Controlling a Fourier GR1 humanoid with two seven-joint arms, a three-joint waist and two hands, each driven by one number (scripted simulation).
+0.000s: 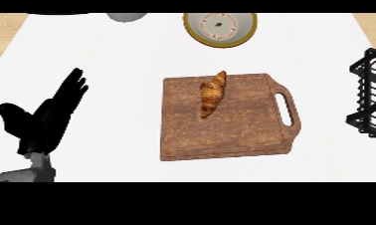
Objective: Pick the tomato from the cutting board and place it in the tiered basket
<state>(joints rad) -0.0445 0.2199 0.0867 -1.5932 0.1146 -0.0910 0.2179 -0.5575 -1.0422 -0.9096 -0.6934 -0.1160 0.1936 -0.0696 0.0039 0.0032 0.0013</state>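
The white worktop (110, 69) carries a brown wooden cutting board (235, 129) at its middle, handle slot turned right toward the black wire tiered basket (363, 94) at the right edge, so a short carry would link the two. On the board lies not a tomato but a croissant (212, 93), tilted lengthwise near the board's far edge; no tomato shows anywhere, so the croissant is likely the thing to move. The left hand (51, 114) rests at the near left, fingers straight and spread, holding nothing, well apart from the board. The right hand is out of sight. Far off stand a yellow-rimmed plate (192, 30) and a grey bowl (126, 17).
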